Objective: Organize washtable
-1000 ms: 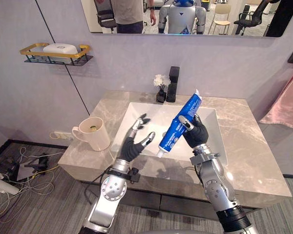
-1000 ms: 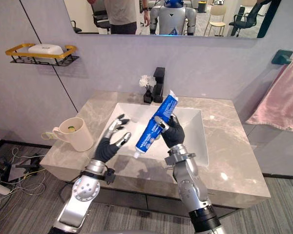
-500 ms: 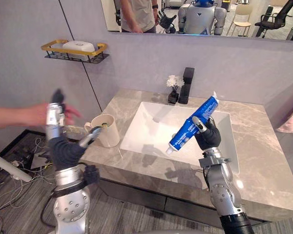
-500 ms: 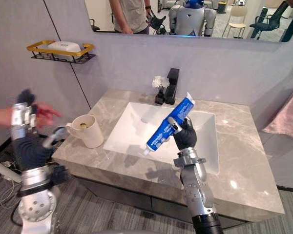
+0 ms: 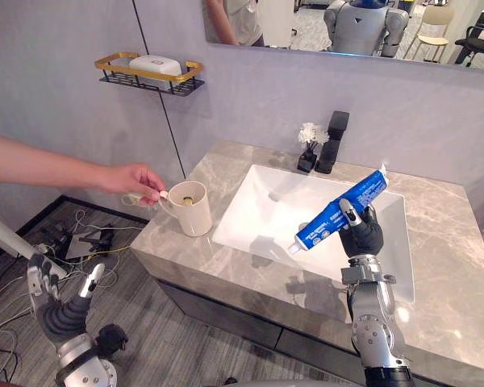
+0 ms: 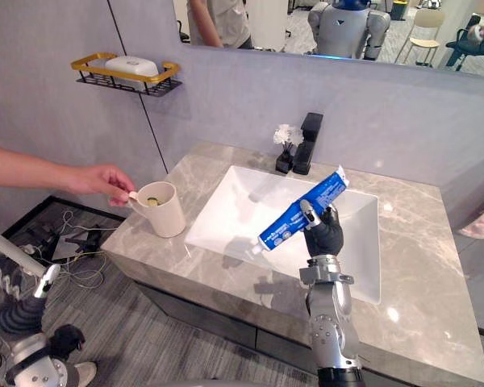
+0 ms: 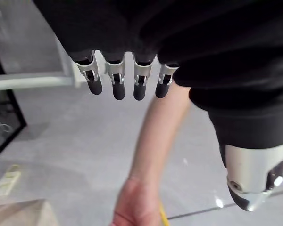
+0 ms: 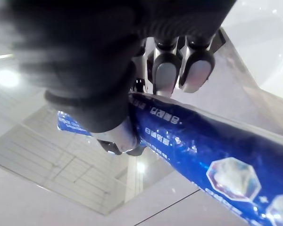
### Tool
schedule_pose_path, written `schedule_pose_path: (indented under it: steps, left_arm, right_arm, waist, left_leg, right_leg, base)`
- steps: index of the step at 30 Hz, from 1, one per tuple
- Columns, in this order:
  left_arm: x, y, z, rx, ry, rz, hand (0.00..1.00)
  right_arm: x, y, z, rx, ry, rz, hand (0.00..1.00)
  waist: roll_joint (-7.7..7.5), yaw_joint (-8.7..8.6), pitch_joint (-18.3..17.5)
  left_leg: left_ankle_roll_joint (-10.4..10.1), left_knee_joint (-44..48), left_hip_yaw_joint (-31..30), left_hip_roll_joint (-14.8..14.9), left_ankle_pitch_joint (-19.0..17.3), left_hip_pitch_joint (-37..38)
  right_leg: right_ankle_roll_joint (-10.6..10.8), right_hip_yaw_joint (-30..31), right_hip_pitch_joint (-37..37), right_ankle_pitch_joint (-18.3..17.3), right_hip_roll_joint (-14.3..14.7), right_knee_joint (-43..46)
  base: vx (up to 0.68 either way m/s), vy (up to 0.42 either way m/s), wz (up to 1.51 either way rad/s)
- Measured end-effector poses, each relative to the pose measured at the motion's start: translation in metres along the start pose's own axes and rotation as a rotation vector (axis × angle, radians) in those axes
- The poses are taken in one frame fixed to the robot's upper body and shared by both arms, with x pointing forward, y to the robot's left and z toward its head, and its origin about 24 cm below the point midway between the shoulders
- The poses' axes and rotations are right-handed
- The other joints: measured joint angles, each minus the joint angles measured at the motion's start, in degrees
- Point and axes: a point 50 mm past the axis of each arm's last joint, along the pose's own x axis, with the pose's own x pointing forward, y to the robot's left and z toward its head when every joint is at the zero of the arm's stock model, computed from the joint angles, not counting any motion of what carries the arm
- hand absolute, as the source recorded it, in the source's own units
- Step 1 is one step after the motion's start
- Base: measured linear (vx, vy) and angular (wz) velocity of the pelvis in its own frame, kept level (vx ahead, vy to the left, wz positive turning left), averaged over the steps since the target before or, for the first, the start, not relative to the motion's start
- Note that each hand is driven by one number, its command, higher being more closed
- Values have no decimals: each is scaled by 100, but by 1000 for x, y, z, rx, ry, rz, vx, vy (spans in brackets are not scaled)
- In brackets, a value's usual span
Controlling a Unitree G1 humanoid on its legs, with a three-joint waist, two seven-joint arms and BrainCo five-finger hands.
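Toothpaste tube (image 5: 340, 211), above sink (image 5: 262, 200).
My right hand (image 5: 363, 239) clamped round it; my left hand (image 5: 63, 314) low, fingers straight.

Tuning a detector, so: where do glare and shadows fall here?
Right eye view: a bright spot glares on the countertop right of the basin; the toothpaste tube in the right hand throws a shadow on the counter's front edge. Right wrist view: light spots shine on the glossy surface beyond the tube.

Bathroom setup here: a marble bench (image 5: 444, 274) with a sunken white sink (image 5: 266, 201), a black tap (image 5: 335, 141) behind it, soap (image 5: 157, 62) on a gold-rimmed wall shelf (image 5: 117, 66), and a mirror (image 5: 290, 24) above reflecting office chairs (image 5: 437, 16).
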Motion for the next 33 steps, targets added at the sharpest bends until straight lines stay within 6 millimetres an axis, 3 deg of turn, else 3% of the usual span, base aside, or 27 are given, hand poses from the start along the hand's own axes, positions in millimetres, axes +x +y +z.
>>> schedule_pose_path:
  steps: [6,12,24,33]
  left_arm:
    - [-19,6,-68,47,333,-34,0]
    - [-29,-5,-100,79,488,-125,0]
    - [-55,-39,-136,155,679,-382,0]
    - [-50,-42,-141,219,691,-466,0]
  right_arm:
    - [0,1,-1,14,-13,-26,100]
    - [0,1,0,11,-24,-29,100]
    - [13,13,2,-29,-17,46,100]
    - [47,48,14,-167,-75,215,100]
  waist:
    - [-77,10,6]
    - [-98,8,25]
    - [-149,3,68]
    - [-149,37,102]
  left_leg:
    - [0,4,-32,-20,0,-59]
    - [1,6,-38,-46,0,-56]
    - [2,6,-7,-52,1,-12]
    - [31,7,2,-20,20,17]
  right_leg:
    - [1,-34,-91,-65,-28,106]
    - [13,-43,-94,-74,-60,129]
    - [30,-4,-93,-98,-82,202]
    - [29,9,-35,-97,-51,207]
  base:
    - [-5,-5,2]
    - [0,0,0]
    - [-15,-5,-1]
    - [0,0,0]
